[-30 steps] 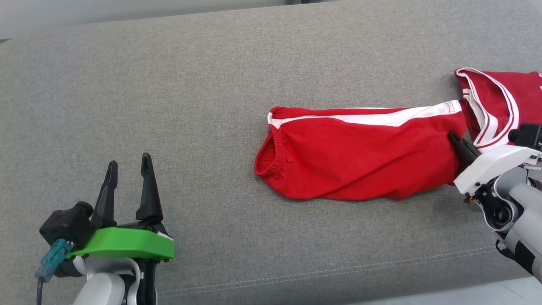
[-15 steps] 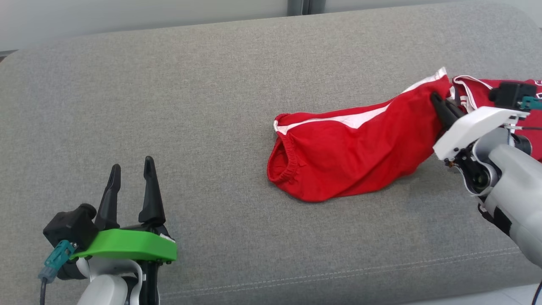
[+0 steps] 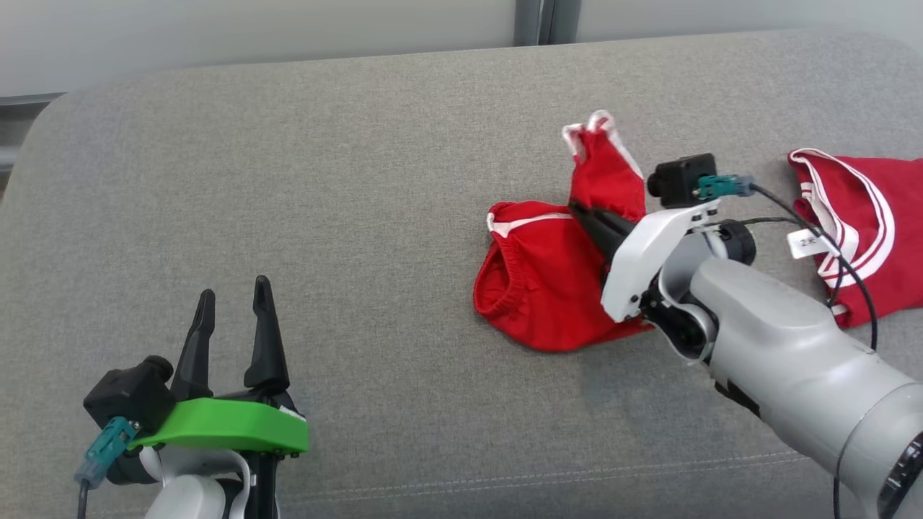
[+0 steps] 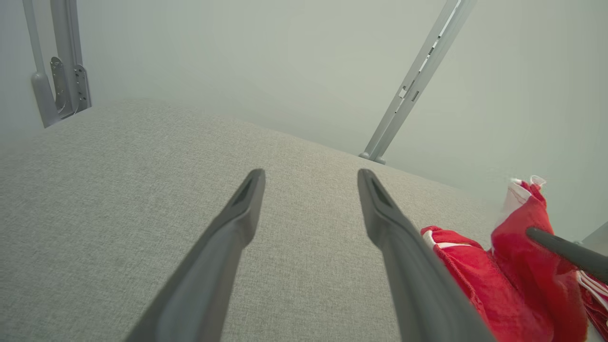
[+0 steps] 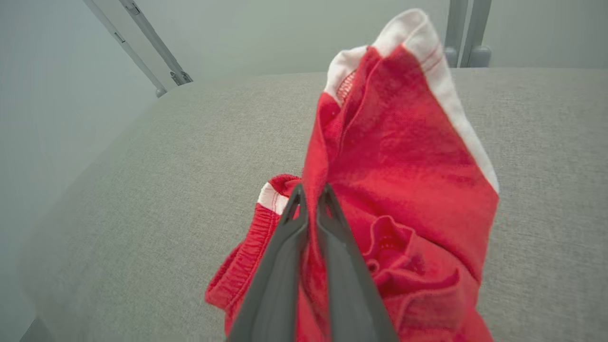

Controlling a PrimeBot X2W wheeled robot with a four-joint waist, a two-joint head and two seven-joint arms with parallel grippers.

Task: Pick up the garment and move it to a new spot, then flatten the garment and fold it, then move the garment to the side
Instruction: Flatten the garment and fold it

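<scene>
Right claw (image 3: 579, 210) pinches the red garment (image 3: 533, 288) (one end raised) above grey cushion (image 3: 324, 180).

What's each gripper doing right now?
Left gripper: open, holding nothing.
Right gripper: shut on the shorts.

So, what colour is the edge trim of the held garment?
White trim on the red cloth garment; right wrist view shows it best.
</scene>
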